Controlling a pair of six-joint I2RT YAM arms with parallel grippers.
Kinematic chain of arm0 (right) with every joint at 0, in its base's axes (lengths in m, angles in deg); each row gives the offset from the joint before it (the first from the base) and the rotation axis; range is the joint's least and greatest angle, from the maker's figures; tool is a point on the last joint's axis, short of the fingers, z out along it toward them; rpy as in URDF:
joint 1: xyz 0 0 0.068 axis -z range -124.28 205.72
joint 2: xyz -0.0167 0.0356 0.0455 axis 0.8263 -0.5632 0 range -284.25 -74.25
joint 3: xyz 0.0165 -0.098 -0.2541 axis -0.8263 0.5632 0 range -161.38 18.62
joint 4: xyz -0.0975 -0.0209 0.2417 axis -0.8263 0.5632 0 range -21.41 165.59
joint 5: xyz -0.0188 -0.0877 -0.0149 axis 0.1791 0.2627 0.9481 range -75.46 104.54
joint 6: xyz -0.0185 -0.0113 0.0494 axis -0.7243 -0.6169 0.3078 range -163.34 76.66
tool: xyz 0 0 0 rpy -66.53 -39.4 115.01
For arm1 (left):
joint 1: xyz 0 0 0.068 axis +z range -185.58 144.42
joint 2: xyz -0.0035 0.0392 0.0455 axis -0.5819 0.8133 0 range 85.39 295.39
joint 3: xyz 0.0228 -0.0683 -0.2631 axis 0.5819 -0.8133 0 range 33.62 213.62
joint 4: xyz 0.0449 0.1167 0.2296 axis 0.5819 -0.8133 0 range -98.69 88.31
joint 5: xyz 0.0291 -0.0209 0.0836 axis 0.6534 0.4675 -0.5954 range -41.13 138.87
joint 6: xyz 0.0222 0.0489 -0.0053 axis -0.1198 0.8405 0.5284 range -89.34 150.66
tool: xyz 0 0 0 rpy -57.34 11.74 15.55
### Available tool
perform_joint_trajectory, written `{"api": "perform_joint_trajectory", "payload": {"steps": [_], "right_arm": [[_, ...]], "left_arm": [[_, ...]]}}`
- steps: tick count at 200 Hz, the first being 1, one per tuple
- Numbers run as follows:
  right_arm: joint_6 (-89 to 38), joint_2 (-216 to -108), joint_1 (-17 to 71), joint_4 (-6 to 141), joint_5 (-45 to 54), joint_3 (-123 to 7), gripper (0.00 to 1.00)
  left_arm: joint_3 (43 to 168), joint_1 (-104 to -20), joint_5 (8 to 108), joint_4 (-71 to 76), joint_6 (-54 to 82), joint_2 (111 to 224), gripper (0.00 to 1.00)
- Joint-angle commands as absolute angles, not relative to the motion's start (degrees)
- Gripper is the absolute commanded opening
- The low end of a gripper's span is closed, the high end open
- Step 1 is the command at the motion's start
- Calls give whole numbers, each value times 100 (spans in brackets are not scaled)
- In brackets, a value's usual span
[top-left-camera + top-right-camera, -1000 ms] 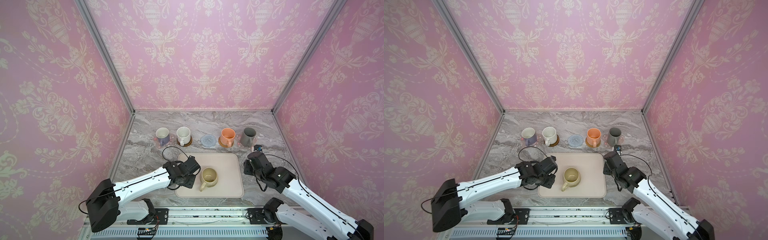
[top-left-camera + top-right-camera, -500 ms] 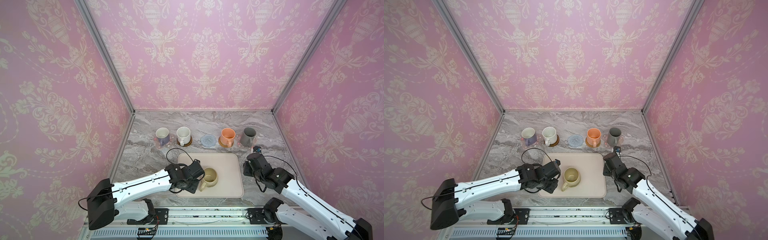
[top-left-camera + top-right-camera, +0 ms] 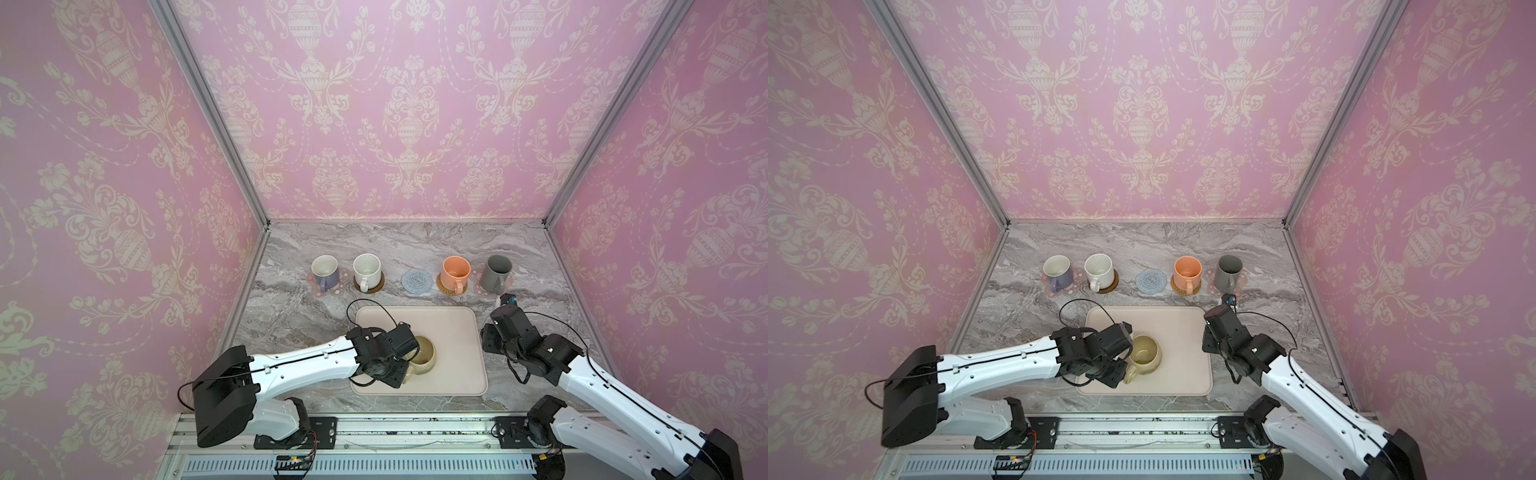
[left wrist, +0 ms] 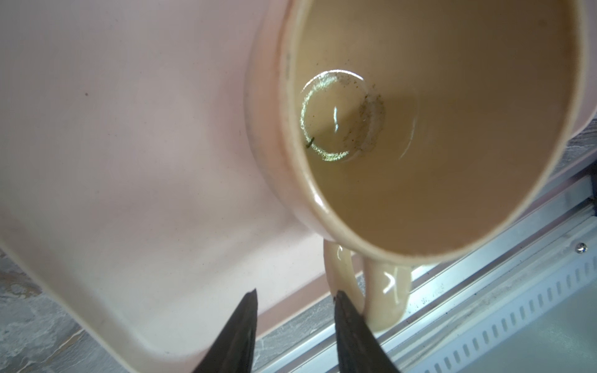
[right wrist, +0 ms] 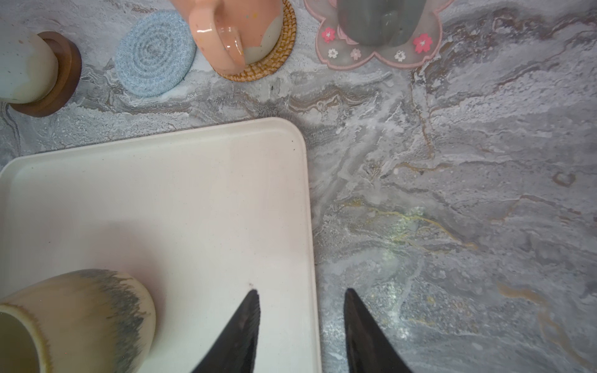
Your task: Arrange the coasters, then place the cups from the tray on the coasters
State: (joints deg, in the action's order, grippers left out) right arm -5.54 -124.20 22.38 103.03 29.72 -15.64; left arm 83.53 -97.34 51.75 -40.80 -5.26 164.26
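Presently we list: cream mug (image 3: pixel 424 353), last on tray (image 3: pixel 453 332); left hand (image 4: pixel 294 294) parted at its handle for gripping (blue coaster (image 3: pixel 417 281) vacant); right hand (image 5: pixel 302 292) spread, empty.

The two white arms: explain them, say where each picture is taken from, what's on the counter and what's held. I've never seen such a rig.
Two robot arms at a counter. Both top views look down on everything; each wrist view looks along one arm's end effector. The lavender mug, white mug, peach mug and grey mug stand on coasters; the blue-grey coaster is bare. The cream-yellow mug stands on the tray. The left end effector is open beside its handle, the right end effector open over the tray's edge. Nothing is held.
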Motion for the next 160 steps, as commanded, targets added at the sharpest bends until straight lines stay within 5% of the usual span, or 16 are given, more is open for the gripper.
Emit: {"api": "perform_joint_trajectory", "payload": {"steps": [1,160], "right_arm": [[-408,-12443,2182,10175,2771,-1444,44],[-414,-12392,2111,10045,2370,-1310,44]], "left_arm": [[8494,-9783,5362,-3730,-611,16531,42],[8753,-9822,5441,-1912,-1175,17382,42]]}}
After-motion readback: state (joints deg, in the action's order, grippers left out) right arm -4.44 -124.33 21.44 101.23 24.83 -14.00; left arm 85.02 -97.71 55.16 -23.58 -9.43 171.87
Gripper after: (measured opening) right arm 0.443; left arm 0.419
